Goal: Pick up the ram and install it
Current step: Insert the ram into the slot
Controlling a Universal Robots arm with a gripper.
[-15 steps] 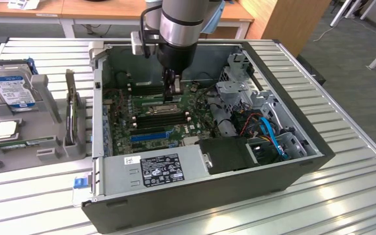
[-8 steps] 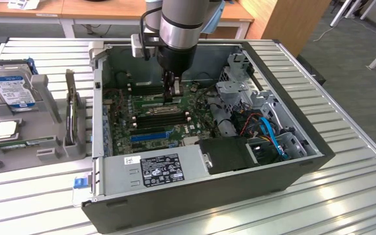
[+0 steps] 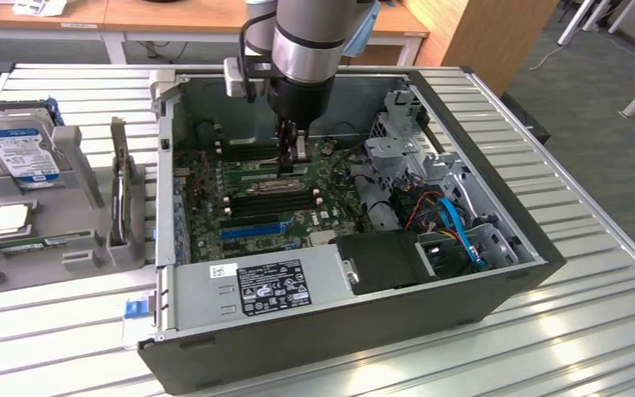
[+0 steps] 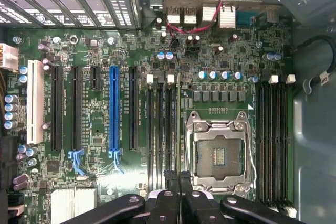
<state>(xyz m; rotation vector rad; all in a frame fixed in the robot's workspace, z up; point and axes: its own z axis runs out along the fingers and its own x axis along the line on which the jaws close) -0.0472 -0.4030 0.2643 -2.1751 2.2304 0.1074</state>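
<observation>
Green ram pinched edge-on in narrow end effector, over slots beside processor socket; best kept parallel, pressed evenly.

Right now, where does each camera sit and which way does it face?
Exterior view: off-robot, raised, looking down at an angle into the open PC case; the arm and gripper show.
Wrist view: on the wrist, looking straight down at the motherboard; the fingers, shut on the edge-on ram, show.
Shared: the motherboard's memory slots and the gripper.
</observation>
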